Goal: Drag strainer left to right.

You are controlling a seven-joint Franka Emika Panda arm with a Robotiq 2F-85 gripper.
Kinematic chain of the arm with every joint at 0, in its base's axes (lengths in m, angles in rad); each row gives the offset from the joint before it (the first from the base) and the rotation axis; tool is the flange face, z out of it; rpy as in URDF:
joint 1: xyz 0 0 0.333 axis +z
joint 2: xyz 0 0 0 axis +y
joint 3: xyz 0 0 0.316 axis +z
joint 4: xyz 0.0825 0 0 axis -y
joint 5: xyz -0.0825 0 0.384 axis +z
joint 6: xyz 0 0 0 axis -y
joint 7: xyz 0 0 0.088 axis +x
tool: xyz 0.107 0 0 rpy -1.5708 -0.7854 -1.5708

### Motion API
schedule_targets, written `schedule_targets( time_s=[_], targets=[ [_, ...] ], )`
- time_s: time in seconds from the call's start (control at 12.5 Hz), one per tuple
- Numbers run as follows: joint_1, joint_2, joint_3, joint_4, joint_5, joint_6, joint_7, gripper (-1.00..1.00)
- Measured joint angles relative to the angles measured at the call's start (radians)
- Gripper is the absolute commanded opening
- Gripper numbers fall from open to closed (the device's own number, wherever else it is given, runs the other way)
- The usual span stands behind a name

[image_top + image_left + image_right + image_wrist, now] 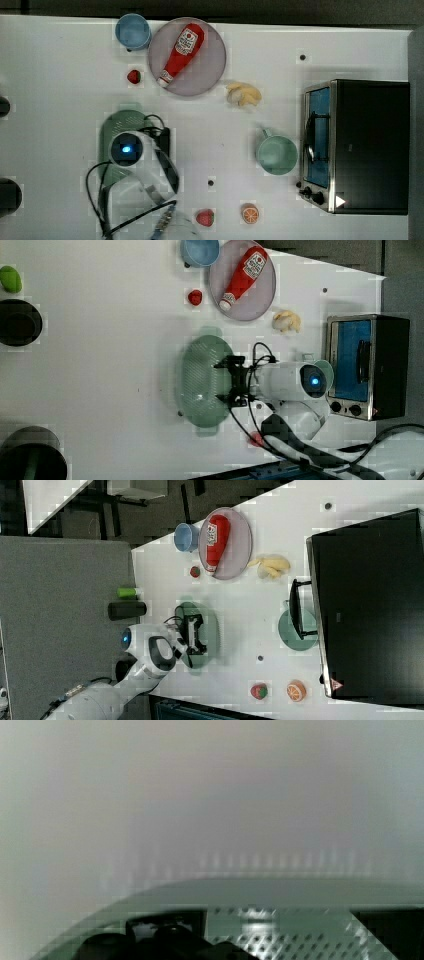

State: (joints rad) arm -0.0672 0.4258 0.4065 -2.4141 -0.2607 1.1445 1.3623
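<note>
The pale green strainer (200,382) sits on the white worktop (100,370), toward the top view's left, below the grey plate (210,75). It has lots of tiny holes inside and a small tab at each end. The robot arm (145,195) reaches over it. The claw (235,381) hangs over the strainer's edge on the left view's right side, and its two black fingers (235,362) are spread wide apart. In the wrist view the strainer's rim and holes are right under the claw, with one finger (385,930) inside the bowl, but it is too blurry there to tell if the claw touches the strainer.

A red ketchup bottle (181,52) lies on the plate. A blue cup (132,31) stands just beside the plate. A small strawberry (133,76) lies near them. A green mug (276,154) stands next to the toaster oven (357,145). A half orange (250,213) and another strawberry (205,217) lie near the worktop's front edge.
</note>
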Motion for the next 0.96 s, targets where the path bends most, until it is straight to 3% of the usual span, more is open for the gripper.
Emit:
schedule_targets(
  time_s=[0.64,0.96],
  targets=[
    [-0.139,-0.076,-0.065,-0.029,0.035,0.003,-0.152,1.0],
    [-0.169,-0.083,-0.149,-0.02,0.007,-0.007,-0.232,1.0]
  ],
)
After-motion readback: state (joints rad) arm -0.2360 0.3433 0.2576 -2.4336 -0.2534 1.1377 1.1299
